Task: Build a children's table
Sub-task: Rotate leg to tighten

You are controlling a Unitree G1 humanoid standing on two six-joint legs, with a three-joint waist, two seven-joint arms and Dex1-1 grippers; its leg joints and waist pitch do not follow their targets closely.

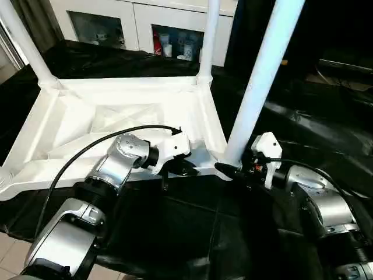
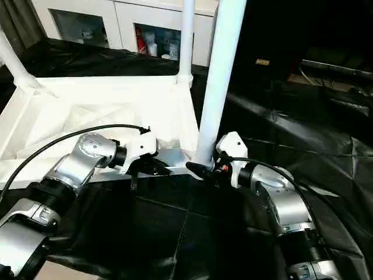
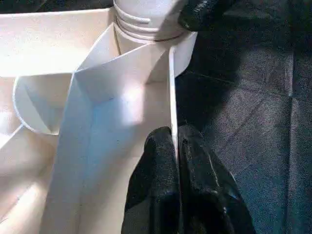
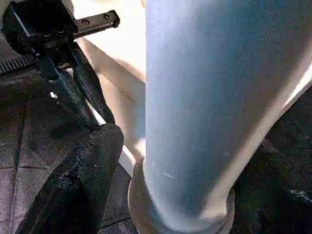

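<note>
Three legs stand up in the upside-down tabletop (image 1: 64, 125) on the black table. Right gripper (image 1: 230, 169) holds the near leg (image 1: 256, 87) low, at its socket. Left gripper (image 3: 174, 161) pinches the rim tight. Screw the leg in & don't let it tip.

No text, label, brand, number or sign is legible on anything here.
</note>
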